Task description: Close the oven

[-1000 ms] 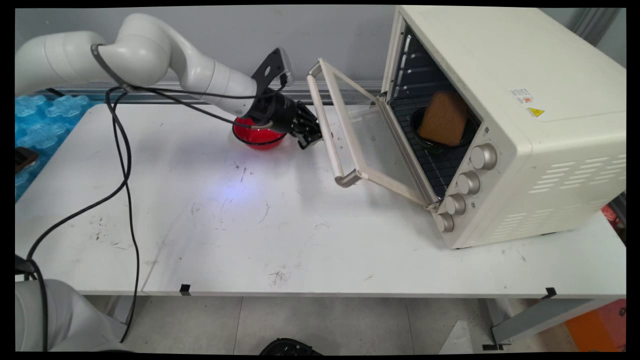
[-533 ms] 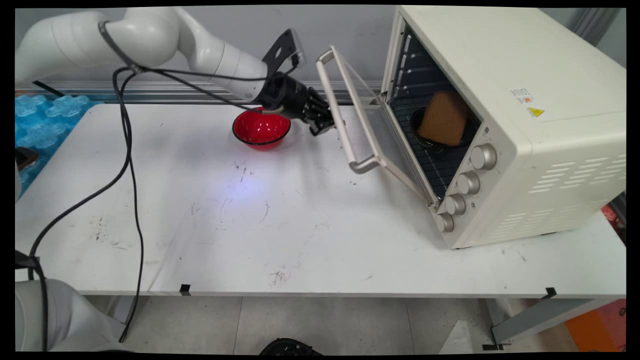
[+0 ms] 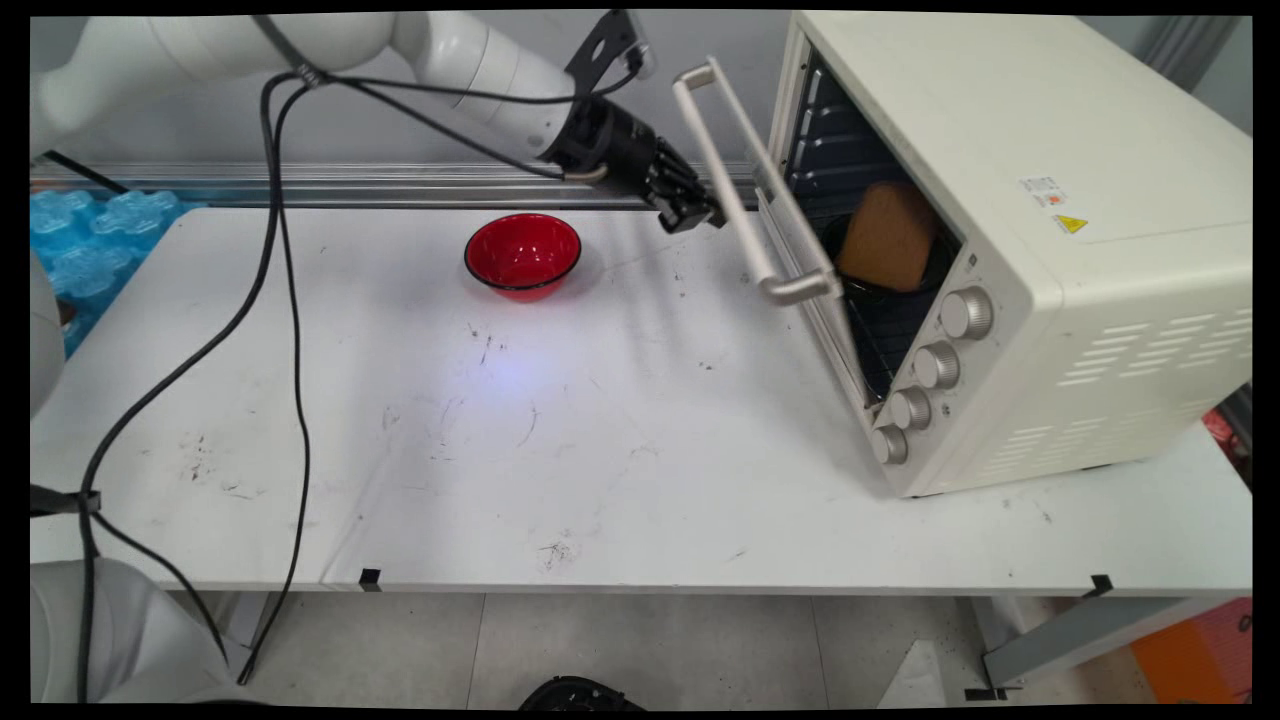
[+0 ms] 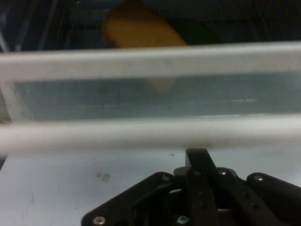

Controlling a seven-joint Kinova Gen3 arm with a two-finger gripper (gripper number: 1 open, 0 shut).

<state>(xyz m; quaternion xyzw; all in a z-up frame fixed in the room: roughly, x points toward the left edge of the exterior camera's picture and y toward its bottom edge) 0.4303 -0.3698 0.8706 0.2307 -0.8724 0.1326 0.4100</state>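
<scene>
1. Black two-finger gripper with fingers pressed together, holding nothing, tips against the underside of the oven door just below its handle bar, propping it half raised.
2. Door: cream metal frame, glass pane, round pale bar.
3. Inside the boxy cream oven: brown bread slice leaning in a dark dish on a wire rack.
4. Well apart on the scuffed white table: glossy red bowl.

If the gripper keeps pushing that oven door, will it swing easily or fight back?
The oven door stands about half open, hinged along its bottom, so it probably swings freely. The gripper presses its handle, a smooth round bar: the fingers could slip. Its glass pane looks rigid, not floppy.
</scene>
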